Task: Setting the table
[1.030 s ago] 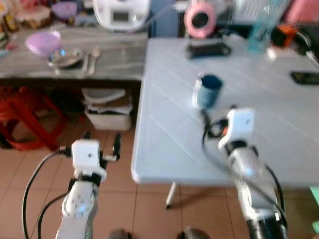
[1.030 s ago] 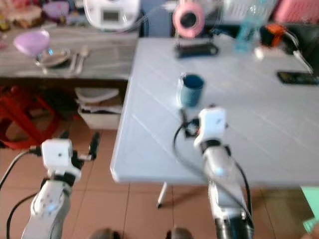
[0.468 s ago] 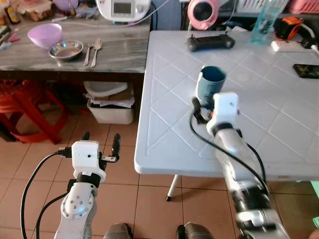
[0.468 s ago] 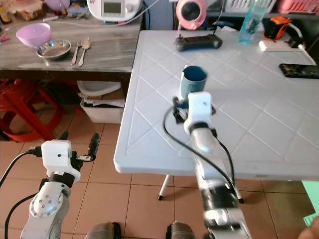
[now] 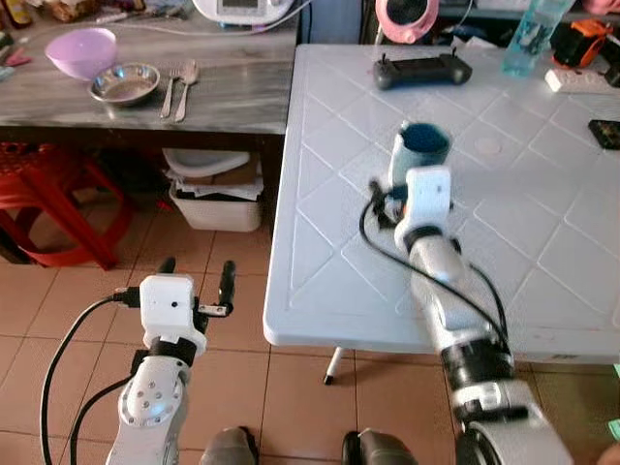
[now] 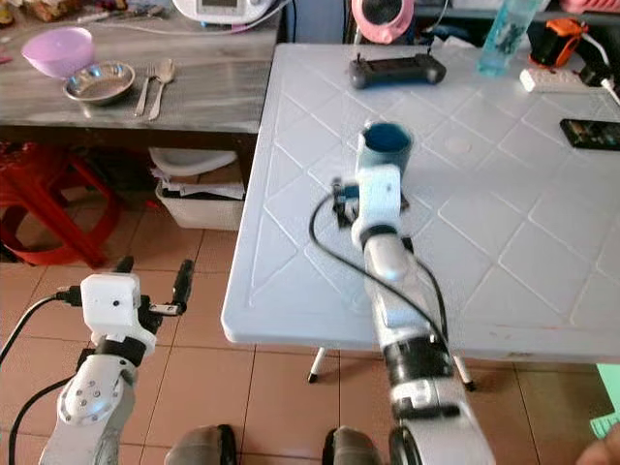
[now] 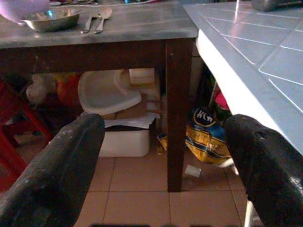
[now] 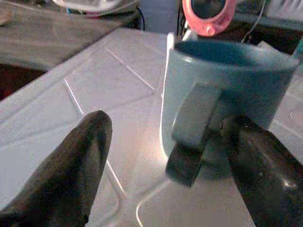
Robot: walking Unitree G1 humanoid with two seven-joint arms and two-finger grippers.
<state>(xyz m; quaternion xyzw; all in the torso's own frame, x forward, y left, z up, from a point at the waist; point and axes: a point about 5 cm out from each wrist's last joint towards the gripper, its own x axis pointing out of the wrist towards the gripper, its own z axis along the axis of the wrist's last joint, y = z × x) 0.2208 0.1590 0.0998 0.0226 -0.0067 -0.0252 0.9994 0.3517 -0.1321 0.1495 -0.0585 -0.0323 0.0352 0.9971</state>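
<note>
White table (image 5: 542,252) bears a blue mug (image 8: 227,94) before the spread right hand (image 8: 161,156), game controller (image 5: 422,70) beyond.

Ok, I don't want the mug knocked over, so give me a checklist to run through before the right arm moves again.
1. Mug upright on the white table: ok.
2. Right gripper open, fingers spread: ok.
3. Mug centred between the fingers: not ok, it sits toward one finger, with its handle facing the wrist camera.
4. Fingers clear of the mug: cannot tell, one finger looks very close to the handle.
5. Room around the mug: ok, the black controller lies well behind it.
6. Left gripper out of the way: ok, open and at about table height beside the table.
</note>
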